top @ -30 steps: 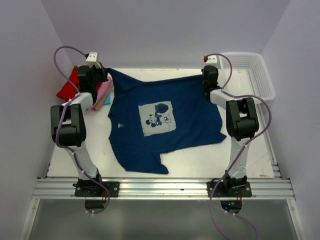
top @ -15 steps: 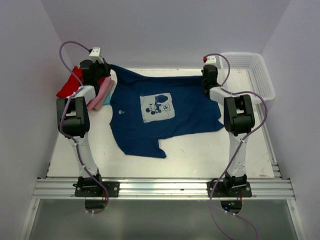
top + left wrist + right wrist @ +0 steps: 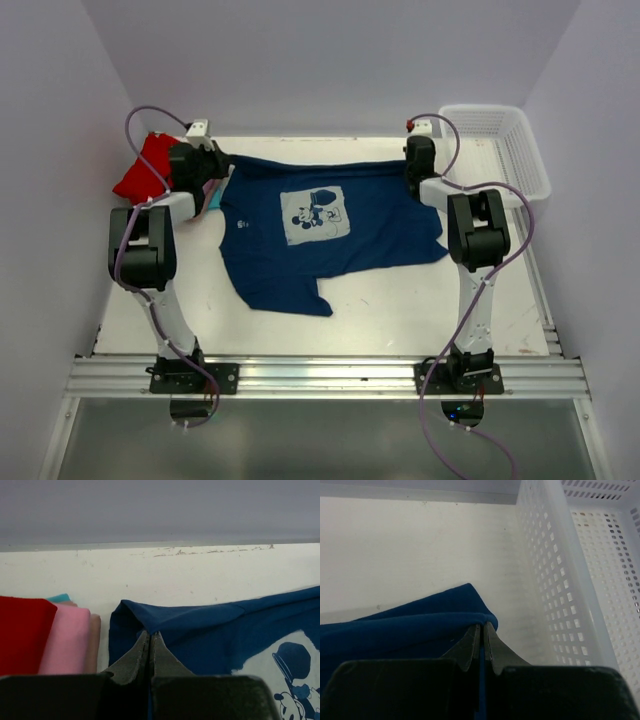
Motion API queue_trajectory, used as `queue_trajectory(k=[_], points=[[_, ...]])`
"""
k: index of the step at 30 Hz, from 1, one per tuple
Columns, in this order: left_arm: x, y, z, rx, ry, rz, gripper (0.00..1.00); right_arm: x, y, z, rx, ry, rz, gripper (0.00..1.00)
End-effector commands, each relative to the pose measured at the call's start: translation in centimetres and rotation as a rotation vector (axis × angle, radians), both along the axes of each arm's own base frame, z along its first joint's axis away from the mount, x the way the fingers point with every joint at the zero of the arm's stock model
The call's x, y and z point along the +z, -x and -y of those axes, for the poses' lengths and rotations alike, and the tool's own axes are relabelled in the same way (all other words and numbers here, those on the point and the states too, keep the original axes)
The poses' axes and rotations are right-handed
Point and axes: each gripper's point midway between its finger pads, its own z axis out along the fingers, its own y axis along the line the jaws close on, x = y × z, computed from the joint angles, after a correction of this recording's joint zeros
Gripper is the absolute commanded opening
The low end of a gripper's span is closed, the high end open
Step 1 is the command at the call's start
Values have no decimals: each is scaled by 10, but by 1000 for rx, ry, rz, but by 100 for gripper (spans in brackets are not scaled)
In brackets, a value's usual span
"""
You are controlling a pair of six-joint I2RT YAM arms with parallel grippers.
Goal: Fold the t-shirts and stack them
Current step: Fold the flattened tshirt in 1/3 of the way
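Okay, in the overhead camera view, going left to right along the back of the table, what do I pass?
red t-shirt → left tool → navy t-shirt → right tool → white basket

Stretched far forward and well apart, the left end effector [image 3: 151, 634] and right end effector [image 3: 481, 626] are pinched shut.

On table [image 3: 400, 310]: spread t-shirt [image 3: 385, 225] centre; folded stack [image 3: 145, 170] just left; basket [image 3: 534, 165] right.
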Motion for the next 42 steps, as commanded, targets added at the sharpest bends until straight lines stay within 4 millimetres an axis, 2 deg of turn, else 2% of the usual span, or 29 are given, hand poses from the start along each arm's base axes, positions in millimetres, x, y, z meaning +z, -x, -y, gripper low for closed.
queue_trajectory(k=[1, 2, 4, 5, 7, 12, 17, 18, 20, 21, 24, 27, 34, 42], points=[[39, 15, -3, 37, 7, 105, 0, 14, 2, 6, -19, -14, 41, 0], [48, 20, -4, 44, 4, 124, 0, 12, 4, 6, -18, -19, 38, 0], [42, 32, -5, 52, -3, 110, 0, 10, 6, 5, -20, -29, 34, 0], [50, 36, -7, 60, -13, 127, 0, 9, 7, 5, -20, -30, 30, 0], [54, 43, -9, 69, -23, 131, 0, 10, 7, 4, -20, -36, 30, 0], [80, 51, -11, 81, -27, 170, 0, 12, 10, 5, -24, -42, 28, 0], [88, 62, -11, 88, -25, 168, 0, 15, 13, 6, -30, -40, 27, 0], [81, 67, -11, 91, -24, 152, 0, 15, 13, 6, -31, -41, 26, 0], [85, 75, -11, 95, -17, 158, 0, 15, 15, 6, -31, -41, 26, 0], [76, 80, -11, 100, -14, 138, 0, 15, 15, 6, -31, -41, 26, 0], [73, 89, -12, 109, -9, 133, 0, 16, 16, 7, -31, -43, 26, 0], [55, 96, -11, 108, -3, 84, 0, 19, 18, 7, -34, -44, 29, 0], [22, 105, -8, 110, 27, 8, 0, 19, 26, 8, -40, -54, 23, 0], [9, 110, -12, 152, 27, -44, 0, 11, 36, 8, -42, -61, -5, 0]])
